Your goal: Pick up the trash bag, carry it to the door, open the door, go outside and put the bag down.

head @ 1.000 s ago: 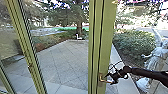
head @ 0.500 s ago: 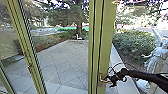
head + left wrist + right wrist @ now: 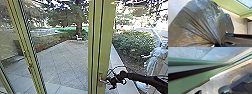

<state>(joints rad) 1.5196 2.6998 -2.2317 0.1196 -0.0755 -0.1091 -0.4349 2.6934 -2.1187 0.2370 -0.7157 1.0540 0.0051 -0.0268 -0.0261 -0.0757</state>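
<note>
The glossy dark plastic trash bag [image 3: 201, 21] is pinched by its gathered neck in the left gripper [image 3: 219, 44], presumably freeing the black right gripper [image 3: 110, 81], whose grip I cannot tell, for the brass-coloured lever handle [image 3: 100, 78] on the green-framed glass door [image 3: 106, 37]

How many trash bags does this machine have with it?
1. The trash bag, dark and shiny, shows in the left wrist view, its plastic drawn together into a narrow neck. Any others may be hidden.
</note>
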